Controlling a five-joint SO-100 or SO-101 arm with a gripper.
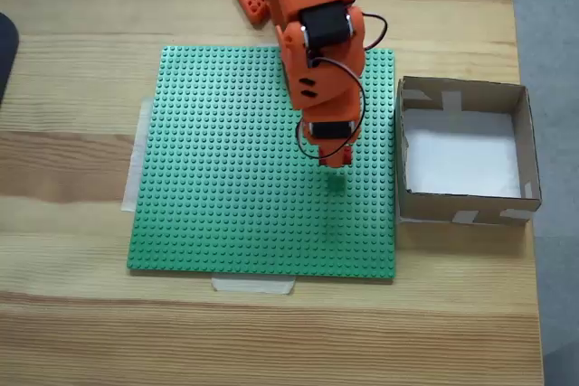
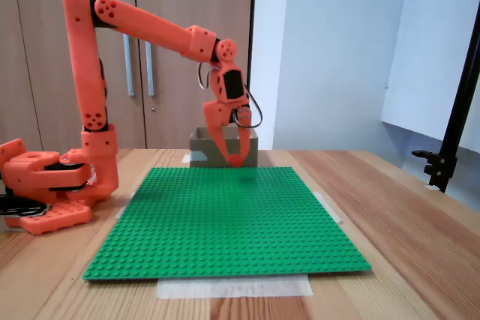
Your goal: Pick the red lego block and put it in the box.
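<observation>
Transport of red lego block [image 1: 336, 157] in hand, judged from present positions. Jaws [image 1: 334, 159] pinching the block at the fingertips, raised clear of green baseplate [image 1: 262, 160]; faint shadow directly beneath on the studs. In the side fixed view, jaws [image 2: 235, 158] pointing downward, block [image 2: 236, 160] barely distinguishable from the orange fingers; depth of grip cannot be confirmed. Box [image 1: 463, 97] to the right of the jaws in the top fixed view, just past the baseplate edge; in the side view, box [image 2: 202, 149] behind the jaws, partly hidden by them. Box floor bare and white.

Recommended for this step: keep the pinch firm, carry sideways well above present height so as to clear the near cardboard wall. Halt over the middle of the white floor, not above a wall or a tape patch. Lower inside before releasing, to prevent bounce-out. Avoid dragging across studs; wooden tabletop [image 1: 81, 314] offers no recovery margin near the box.
</observation>
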